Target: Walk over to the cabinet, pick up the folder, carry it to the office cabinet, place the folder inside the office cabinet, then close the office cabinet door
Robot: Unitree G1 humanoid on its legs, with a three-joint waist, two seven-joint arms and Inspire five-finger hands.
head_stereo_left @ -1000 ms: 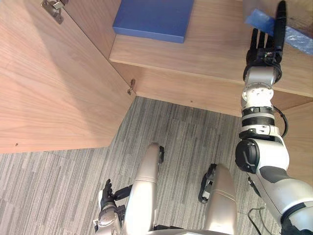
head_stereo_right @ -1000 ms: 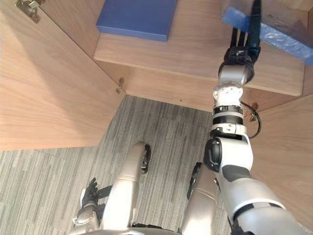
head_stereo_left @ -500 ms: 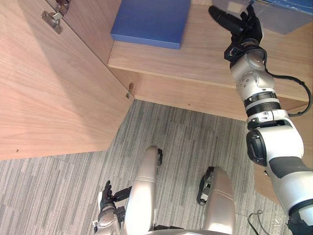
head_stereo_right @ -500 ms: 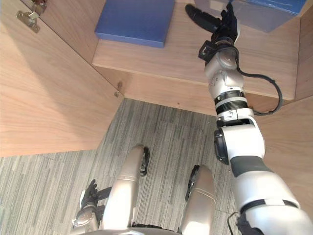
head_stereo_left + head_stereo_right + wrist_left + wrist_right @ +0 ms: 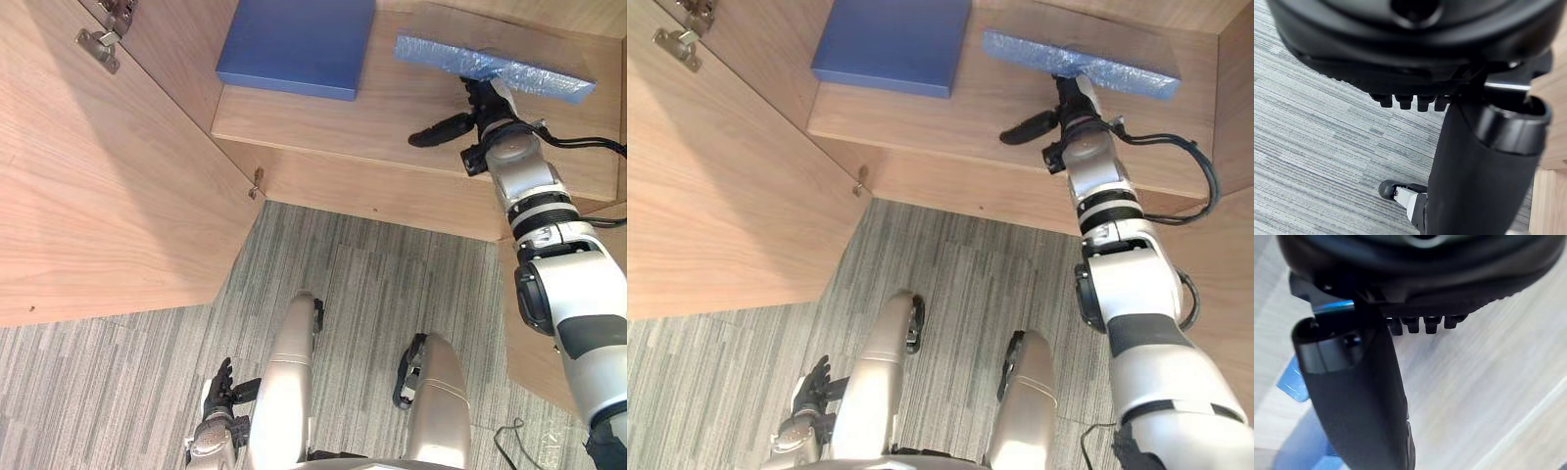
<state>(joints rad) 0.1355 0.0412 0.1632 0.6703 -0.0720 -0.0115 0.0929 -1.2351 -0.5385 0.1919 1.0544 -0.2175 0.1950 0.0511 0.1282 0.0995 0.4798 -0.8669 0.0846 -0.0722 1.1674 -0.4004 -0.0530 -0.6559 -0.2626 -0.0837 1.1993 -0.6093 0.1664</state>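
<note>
A translucent light-blue folder [image 5: 490,61] lies along the back of the wooden cabinet shelf [image 5: 392,117], at the right. My right hand [image 5: 487,116] rests on the shelf just in front of it. Its fingers are straight and reach up to the folder's near edge, and its thumb [image 5: 436,130] sticks out to the left, away from the folder. In the right wrist view the thumb [image 5: 1359,396] is spread over the wood, with a blue folder edge [image 5: 1295,382] beside it. My left hand [image 5: 217,431] hangs low beside my leg, fingers relaxed.
A flat dark-blue box-like file [image 5: 294,44] lies on the shelf's left part. The cabinet's left door [image 5: 108,186] stands wide open, hinges [image 5: 98,44] showing. A right door panel [image 5: 1225,255] stands open beside my right arm. Grey striped carpet [image 5: 372,284] lies below.
My right hand came down from its raised pose onto the shelf, thumb now turned left. The light-blue folder went from up by the hand to lying along the shelf's back.
</note>
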